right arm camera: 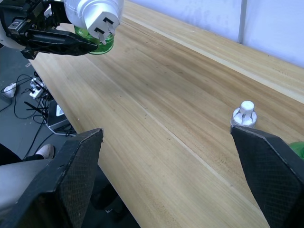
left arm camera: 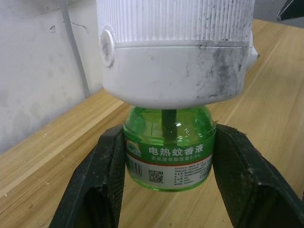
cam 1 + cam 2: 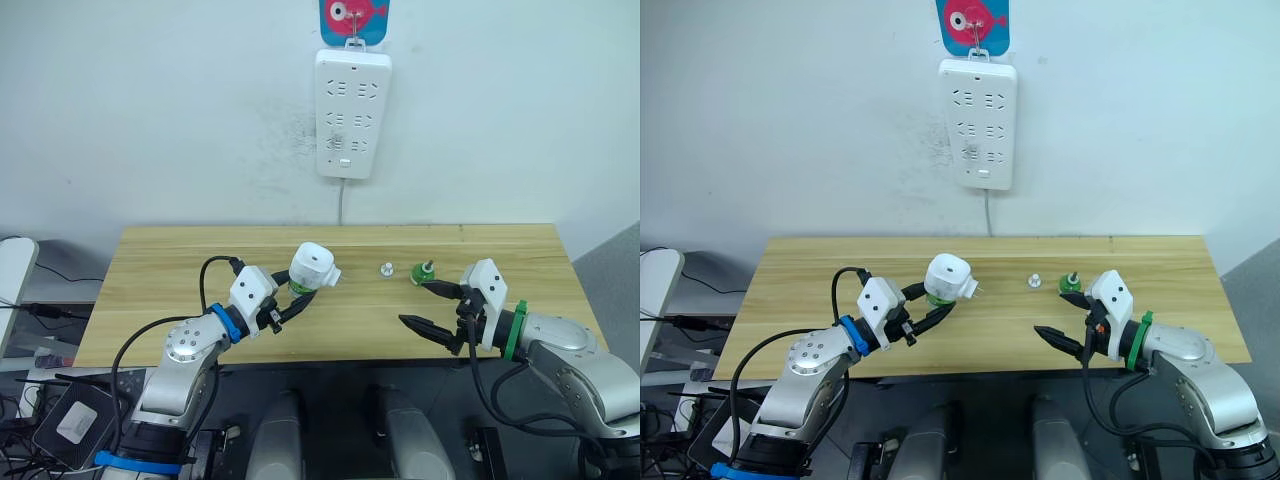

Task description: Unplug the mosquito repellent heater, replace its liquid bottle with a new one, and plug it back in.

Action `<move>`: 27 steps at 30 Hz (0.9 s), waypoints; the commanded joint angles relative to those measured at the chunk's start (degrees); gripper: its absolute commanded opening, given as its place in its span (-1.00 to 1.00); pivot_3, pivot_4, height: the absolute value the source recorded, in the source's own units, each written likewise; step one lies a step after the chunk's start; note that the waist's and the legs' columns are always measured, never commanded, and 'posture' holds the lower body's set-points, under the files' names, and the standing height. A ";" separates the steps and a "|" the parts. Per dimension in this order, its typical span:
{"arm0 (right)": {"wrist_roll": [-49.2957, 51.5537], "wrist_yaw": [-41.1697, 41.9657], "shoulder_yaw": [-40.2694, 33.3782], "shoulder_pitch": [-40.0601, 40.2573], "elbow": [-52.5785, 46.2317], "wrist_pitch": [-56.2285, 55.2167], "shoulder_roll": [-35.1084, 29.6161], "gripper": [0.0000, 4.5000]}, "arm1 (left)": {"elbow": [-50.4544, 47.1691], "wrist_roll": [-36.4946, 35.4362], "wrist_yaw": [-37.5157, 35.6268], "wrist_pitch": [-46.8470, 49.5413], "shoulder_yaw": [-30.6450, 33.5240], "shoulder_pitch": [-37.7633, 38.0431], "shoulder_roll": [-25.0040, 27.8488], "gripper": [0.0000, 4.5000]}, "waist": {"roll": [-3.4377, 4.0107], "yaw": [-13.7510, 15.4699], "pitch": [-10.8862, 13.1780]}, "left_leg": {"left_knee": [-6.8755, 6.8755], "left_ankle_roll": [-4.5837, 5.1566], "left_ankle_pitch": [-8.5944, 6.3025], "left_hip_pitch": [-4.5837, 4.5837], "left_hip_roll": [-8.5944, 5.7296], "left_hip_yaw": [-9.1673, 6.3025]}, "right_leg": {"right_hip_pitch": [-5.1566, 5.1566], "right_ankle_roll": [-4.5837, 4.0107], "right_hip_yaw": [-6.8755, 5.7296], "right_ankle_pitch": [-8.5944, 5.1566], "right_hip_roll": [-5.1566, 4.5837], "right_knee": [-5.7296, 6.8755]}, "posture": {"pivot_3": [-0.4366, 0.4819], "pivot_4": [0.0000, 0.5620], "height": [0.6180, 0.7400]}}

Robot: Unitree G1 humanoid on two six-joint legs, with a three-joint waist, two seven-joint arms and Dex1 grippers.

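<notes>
The white mosquito repellent heater [image 3: 314, 265] is off the wall and held over the table's middle-left, prongs pointing right. A green liquid bottle [image 2: 167, 145] with a printed label sits screwed into its underside. My left gripper [image 3: 291, 300] is shut on that bottle, with one black finger [image 2: 97, 183] pressed on each side. A second small green bottle [image 3: 423, 272] stands on the wooden table [image 3: 170, 270] right of centre, with a small white cap [image 3: 386, 268] beside it. My right gripper [image 3: 413, 303] hangs open just in front of that green bottle, holding nothing.
A long white power strip [image 3: 352, 113] hangs on the wall above the table's middle, its cord [image 3: 341, 205] dropping behind the table. Cables and a dark box [image 3: 75, 420] lie on the floor at the left. The table's near edge runs just under both grippers.
</notes>
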 commanded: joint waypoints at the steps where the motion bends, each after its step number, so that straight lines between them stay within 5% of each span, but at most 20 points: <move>1: 0.41 0.34 -0.69 -0.23 -1.23 -0.62 -0.61 0.99 | -2.49 -0.82 0.07 -0.93 0.40 -0.19 -0.17 0.00 | 0.00 0.00 0.00 | 0.00 0.00 0.00 0.00 0.00 0.00 | 0.00 0.00 0.00 0.00 0.00 0.00 | -0.22 -0.05 1.00; 11: 4.86 2.44 1.52 -7.59 -3.28 5.80 -1.28 0.99 | -2.36 1.67 -1.46 -3.31 -1.52 -1.62 1.30 0.00 | 0.00 -0.07 0.00 | 0.00 0.00 0.00 0.05 0.01 0.01 | 0.01 0.00 0.01 0.00 0.01 0.03 | -0.24 -0.03 1.00; 16: 8.10 1.86 4.87 -19.74 -2.16 16.47 -1.57 0.99 | 1.70 9.23 -4.71 -11.94 -6.56 -9.07 4.66 0.00 | -0.01 0.00 0.00 | 0.02 0.00 0.01 0.06 -0.02 0.01 | 0.02 -0.01 0.01 0.01 0.02 0.05 | -0.24 -0.03 1.00; 27: 13.02 -5.44 5.22 -29.21 -2.23 29.77 4.70 0.99 | 5.64 15.39 -3.73 -17.82 -10.88 -14.68 3.43 0.00 | -0.13 -0.01 -0.10 | 0.01 0.01 -0.01 -0.02 0.00 -0.07 | 0.00 -0.03 -0.08 0.02 -0.02 0.06 | -0.24 -0.01 1.00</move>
